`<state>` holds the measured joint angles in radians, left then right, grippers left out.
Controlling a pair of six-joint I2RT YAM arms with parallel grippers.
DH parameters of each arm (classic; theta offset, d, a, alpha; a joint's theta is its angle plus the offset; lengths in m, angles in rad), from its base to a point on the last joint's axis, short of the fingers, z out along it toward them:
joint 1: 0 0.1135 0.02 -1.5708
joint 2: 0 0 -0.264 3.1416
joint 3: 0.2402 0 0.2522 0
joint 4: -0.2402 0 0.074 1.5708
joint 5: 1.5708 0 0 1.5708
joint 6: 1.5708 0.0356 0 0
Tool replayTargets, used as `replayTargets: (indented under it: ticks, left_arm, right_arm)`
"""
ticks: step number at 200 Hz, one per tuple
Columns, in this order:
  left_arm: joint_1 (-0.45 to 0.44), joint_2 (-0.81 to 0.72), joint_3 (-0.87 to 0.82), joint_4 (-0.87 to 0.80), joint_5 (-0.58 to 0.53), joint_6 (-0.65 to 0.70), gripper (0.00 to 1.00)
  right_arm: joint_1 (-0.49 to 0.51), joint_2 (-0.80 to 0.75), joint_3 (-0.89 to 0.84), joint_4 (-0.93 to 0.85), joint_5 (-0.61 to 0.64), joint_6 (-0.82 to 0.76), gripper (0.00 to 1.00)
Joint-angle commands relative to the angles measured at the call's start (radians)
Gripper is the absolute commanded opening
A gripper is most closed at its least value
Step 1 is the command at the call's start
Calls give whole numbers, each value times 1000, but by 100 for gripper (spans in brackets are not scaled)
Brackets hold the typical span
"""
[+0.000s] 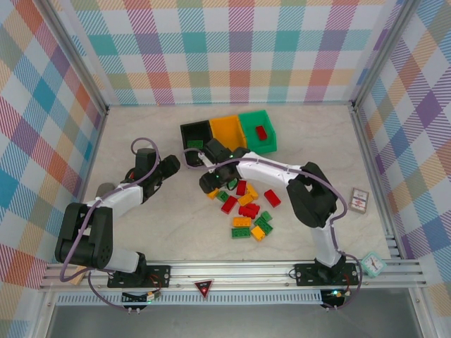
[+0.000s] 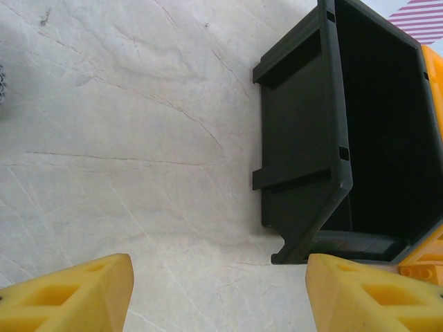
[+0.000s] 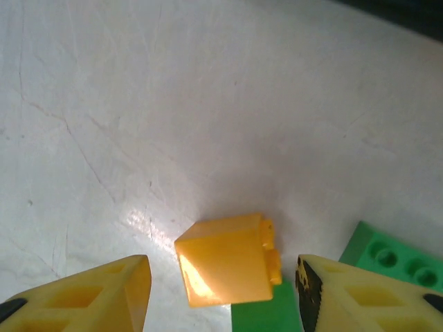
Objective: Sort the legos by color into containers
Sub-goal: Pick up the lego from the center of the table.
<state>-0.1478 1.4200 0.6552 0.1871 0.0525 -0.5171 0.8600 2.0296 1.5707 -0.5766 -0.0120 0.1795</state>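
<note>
Top external view puts the black bin (image 1: 194, 132) at the left end of the joined row, with the orange-yellow bin (image 1: 227, 129) touching its right side and the green bin (image 1: 258, 130) beyond that. Just nearside of the black bin hangs the right gripper (image 1: 210, 184), at the left fringe of the loose lego pile (image 1: 248, 210). To the black bin's left waits the left gripper (image 1: 170, 167), jaws apart on nothing and farther from the bricks.

Seen from the right wrist, the right gripper's jaws stand apart with a yellow brick (image 3: 228, 259) directly between them. Neither finger touches it, and it sits a shade closer to the right one. The brick looks near-square and lies slightly askew to the closing line. It seems to lean on a green brick (image 3: 257, 312), though the blur leaves that uncertain. The right arm is the one placed to close on it.
</note>
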Motion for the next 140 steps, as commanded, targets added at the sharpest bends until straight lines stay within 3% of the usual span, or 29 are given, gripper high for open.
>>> replayTargets:
  ticks: [1, 44, 85, 117, 140]
  left_arm:
    - [7, 6, -5, 22, 17, -11, 67]
    - [5, 2, -5, 28, 34, -12, 67]
    - [7, 17, -3, 35, 44, -17, 67]
    - [7, 15, -3, 31, 38, -15, 67]
    - [5, 14, -1, 26, 39, -12, 67]
  right_arm:
    - [18, -7, -33, 23, -1, 5, 59]
    - [37, 39, -19, -9, 122, -16, 61]
    - [37, 77, 11, -17, 106, -22, 61]
    - [45, 113, 34, -17, 93, -8, 55]
    - [46, 109, 32, -9, 100, -7, 44]
